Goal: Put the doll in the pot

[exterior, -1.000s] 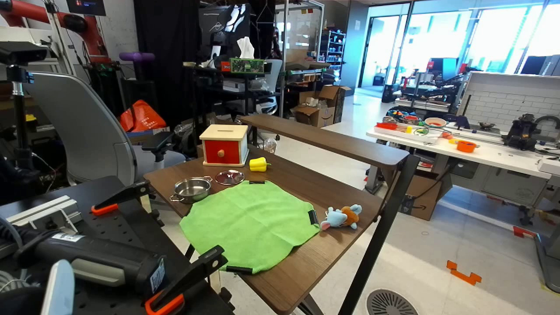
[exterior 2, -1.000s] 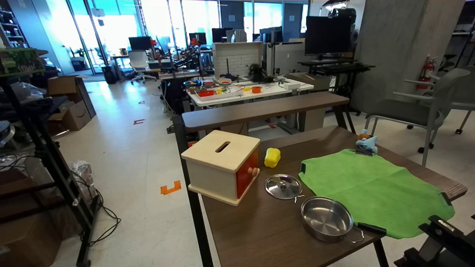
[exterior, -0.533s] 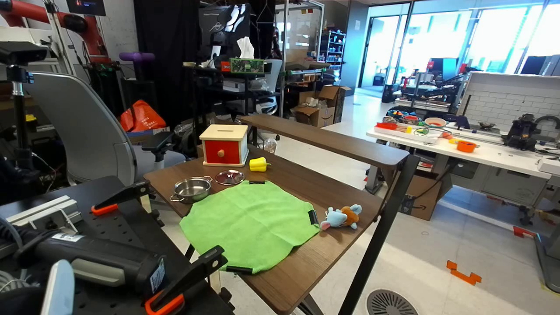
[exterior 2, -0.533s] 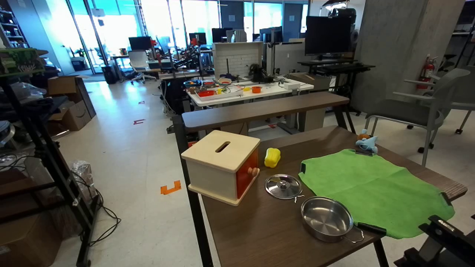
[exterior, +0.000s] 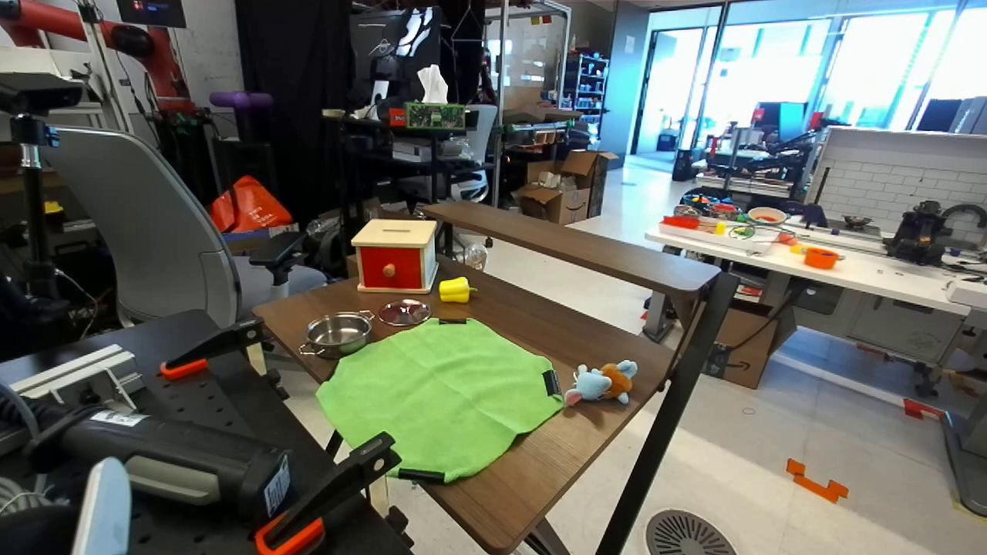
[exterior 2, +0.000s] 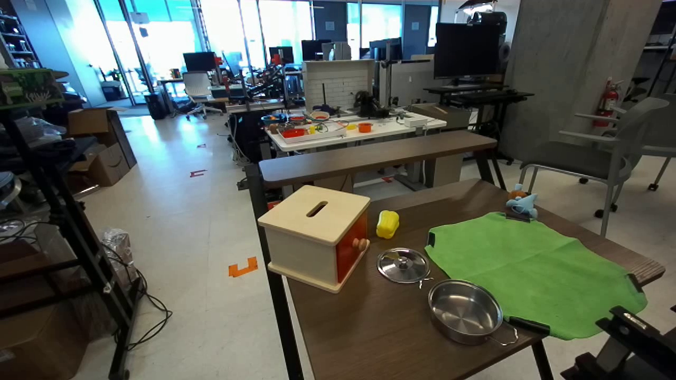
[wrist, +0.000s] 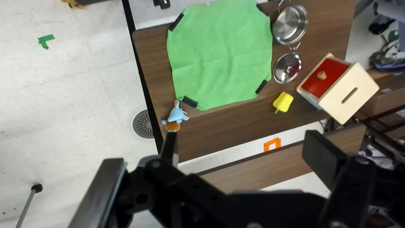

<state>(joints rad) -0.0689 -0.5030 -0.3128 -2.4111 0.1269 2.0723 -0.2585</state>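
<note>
Rm over cloth btwn doll & pot; tall box nr lid.

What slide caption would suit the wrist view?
Seen from above: doll by one corner of the green cloth, empty pot by the opposite corner, lid beside it.

In an exterior view, one corner of the bench is cut off below. By that corner, a handle of the pot is cropped at the top of the wrist view; there the blurred gripper, cropped below, hides one end of the shelf. The green cloth covers part of the bench edge opposite, its black strips too small to identify. Near the corner diagonal to the pot, the plush doll is too small to show its face.
</note>
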